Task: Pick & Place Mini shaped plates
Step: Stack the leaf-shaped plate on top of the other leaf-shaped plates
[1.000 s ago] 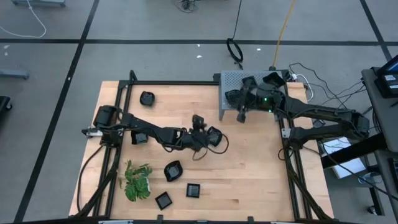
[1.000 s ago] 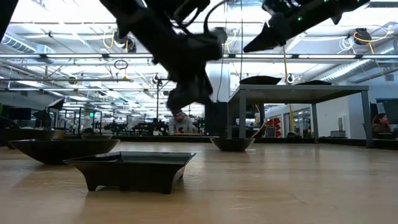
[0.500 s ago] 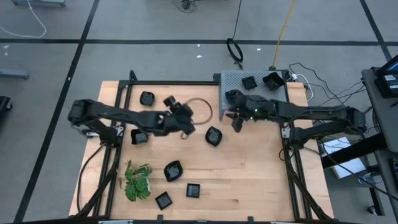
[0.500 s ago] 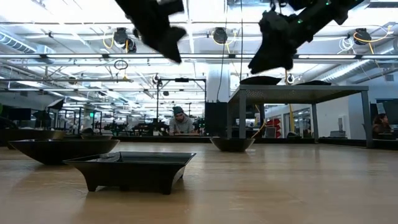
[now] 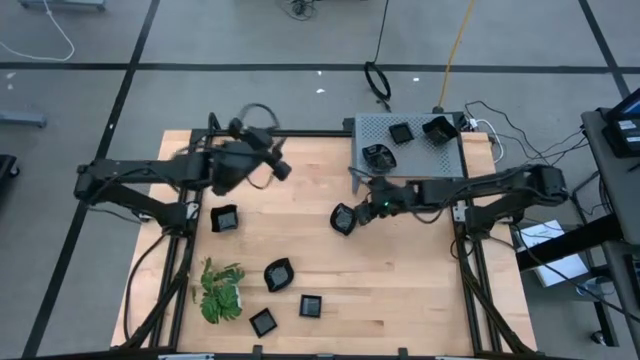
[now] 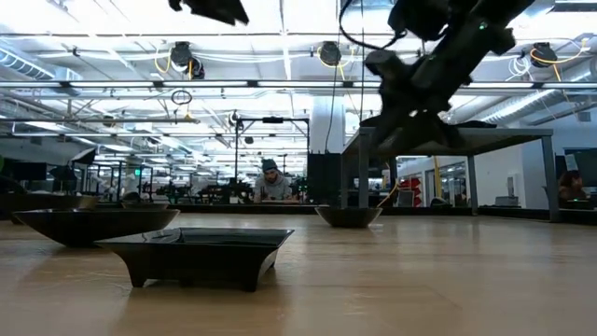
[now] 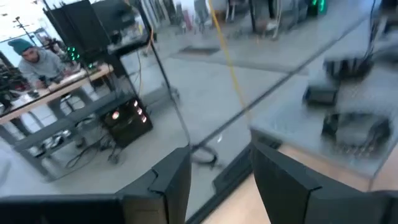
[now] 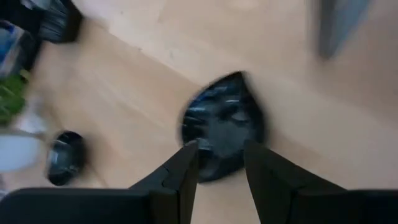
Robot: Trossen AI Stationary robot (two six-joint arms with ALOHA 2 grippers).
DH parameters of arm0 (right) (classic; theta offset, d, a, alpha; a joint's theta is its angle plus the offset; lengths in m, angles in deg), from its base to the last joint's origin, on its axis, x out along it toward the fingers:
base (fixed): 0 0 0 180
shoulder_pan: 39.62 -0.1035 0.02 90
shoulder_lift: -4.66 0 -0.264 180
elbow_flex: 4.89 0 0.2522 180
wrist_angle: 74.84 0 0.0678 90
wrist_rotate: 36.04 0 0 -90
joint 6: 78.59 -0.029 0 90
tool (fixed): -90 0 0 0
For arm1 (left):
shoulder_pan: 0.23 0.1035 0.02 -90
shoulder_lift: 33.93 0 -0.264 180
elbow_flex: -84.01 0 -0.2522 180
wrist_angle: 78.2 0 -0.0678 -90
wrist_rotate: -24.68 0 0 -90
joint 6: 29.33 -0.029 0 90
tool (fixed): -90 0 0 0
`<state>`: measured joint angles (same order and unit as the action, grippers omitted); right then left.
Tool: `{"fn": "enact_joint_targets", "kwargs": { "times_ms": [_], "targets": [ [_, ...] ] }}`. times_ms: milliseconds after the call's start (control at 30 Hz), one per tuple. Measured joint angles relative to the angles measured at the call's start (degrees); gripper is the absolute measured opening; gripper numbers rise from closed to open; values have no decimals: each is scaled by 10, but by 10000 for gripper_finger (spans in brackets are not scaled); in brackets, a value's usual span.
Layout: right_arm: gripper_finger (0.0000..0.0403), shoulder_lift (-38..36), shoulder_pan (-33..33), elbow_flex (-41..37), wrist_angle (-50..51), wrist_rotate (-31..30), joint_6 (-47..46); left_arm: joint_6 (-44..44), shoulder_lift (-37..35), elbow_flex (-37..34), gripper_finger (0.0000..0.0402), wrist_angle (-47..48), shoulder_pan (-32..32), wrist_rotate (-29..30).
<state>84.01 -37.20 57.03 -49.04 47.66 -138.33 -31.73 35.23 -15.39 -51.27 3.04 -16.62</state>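
Right gripper: over leaf-shaped plate at table centre, fingers parted, nothing between them | Left gripper: raised near table's far left edge, fingers apart, empty | Other plates: three on grey perforated stand; four lie near the leafy plant

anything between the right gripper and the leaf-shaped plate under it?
Nothing. In the right wrist view the open right gripper looks straight down at the leaf-shaped plate, with another plate and the plant off to the left.
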Motion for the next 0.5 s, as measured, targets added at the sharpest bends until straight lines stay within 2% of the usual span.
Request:
{"fn": "enact_joint_targets", "kwargs": {
  "times_ms": [200, 367, 500],
  "targets": [
    [119, 73, -41, 1, -41, -54, -81, 2, -75, -1, 173, 25, -11, -24],
    [119, 123, -60, 0, -41, -60, -145, 1, -136, 0, 173, 21, -27, -59],
    [119, 160, -67, 0, -53, -75, -167, 1, -177, 0, 173, 15, -35, -63]
  ]
}}
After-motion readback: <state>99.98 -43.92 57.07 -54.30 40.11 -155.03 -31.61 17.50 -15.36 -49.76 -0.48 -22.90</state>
